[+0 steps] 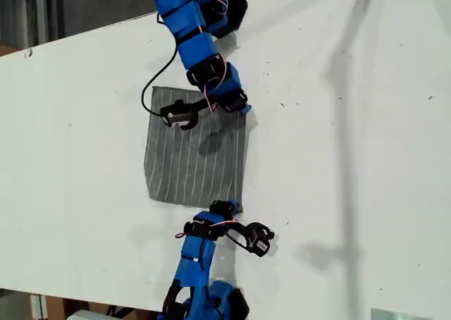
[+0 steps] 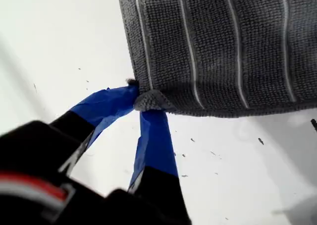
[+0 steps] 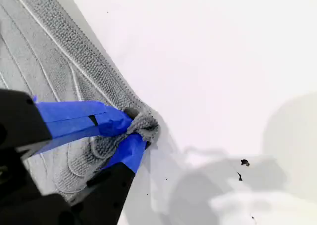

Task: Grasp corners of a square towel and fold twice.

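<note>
- The first pincer (image 2: 141,98) is clamped on one corner of the towel (image 1: 197,158).
- The second pincer (image 3: 130,136) pinches another corner.
- Between both pincers, the towel lies flat on the desk (image 1: 352,158).

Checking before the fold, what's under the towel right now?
The striped grey towel lies flat on the white table, with no visible lump. Whatever lies beneath its middle is covered, so I can't see it.
</note>
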Tool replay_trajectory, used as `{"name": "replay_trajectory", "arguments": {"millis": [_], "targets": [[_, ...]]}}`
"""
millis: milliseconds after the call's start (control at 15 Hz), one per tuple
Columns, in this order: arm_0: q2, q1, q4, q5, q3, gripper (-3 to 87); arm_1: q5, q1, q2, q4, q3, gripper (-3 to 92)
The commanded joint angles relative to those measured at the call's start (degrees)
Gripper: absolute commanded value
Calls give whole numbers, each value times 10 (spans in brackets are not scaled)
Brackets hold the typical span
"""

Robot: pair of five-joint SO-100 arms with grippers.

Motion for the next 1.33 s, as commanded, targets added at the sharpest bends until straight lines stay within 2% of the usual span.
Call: {"name": "replay_trajectory", "arguments": {"millis": [0, 200, 400, 667, 800, 933, 1067, 1267], "targets": [[2, 50, 56, -15, -76, -4, 9, -16, 5, 8, -37, -1], [-5, 117, 121, -40, -159, -4, 27, -42, 0, 10, -45, -1], [-7, 192, 156, -63, -243, -4, 76, -115, -25, 11, -82, -1], [-39, 262, 201, -78, -398, -4, 113, -208, -169, 54, -287, -1], [-73, 277, 258, -68, -504, -4, 119, -221, -190, 98, -370, -1], [-69, 235, 291, -41, -501, -4, 99, -178, -153, 134, -365, -1], [-44, 178, 312, 15, -508, -4, 54, -115, -98, 160, -330, -1], [-17, 69, 373, 87, -502, -4, -37, 8, 0, 159, -249, -1]]}}
